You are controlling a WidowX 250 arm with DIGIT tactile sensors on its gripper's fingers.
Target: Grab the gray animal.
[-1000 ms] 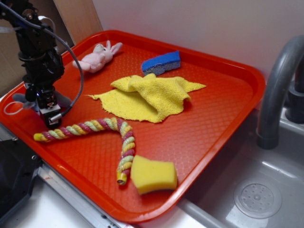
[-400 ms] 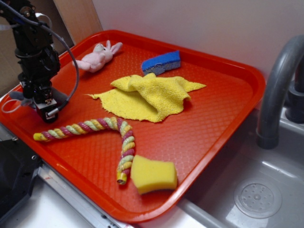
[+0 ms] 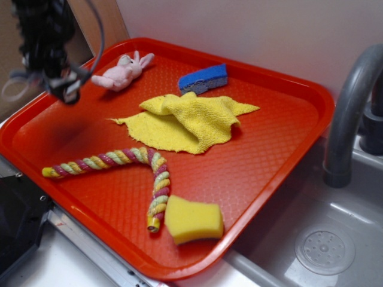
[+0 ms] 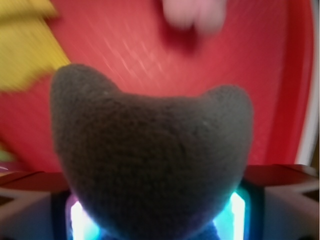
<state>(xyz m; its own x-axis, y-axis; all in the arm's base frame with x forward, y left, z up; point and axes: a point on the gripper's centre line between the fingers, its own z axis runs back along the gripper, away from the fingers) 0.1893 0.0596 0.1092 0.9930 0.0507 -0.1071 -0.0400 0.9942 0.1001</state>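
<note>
The gray animal (image 4: 150, 160) fills the wrist view, a dark gray plush with two rounded ears, wedged between the jaws. In the exterior view my gripper (image 3: 60, 86) hangs blurred above the left end of the red tray (image 3: 287, 89), shut on the gray animal (image 3: 18, 75). Only a gray scrap and the thin white loop cord (image 3: 12, 89) stick out to the gripper's left. The toy is off the tray floor, with a dim shadow beneath it.
On the tray lie a pink plush bunny (image 3: 122, 73) just right of the gripper, a blue sponge (image 3: 203, 79), a crumpled yellow cloth (image 3: 188, 119), a striped rope (image 3: 119, 160) and a yellow sponge (image 3: 192, 219). A gray faucet (image 3: 350, 113) and sink stand right.
The gripper has risen from the tray's left edge, carrying the gray animal up with it. Everything else on the tray stayed put.
</note>
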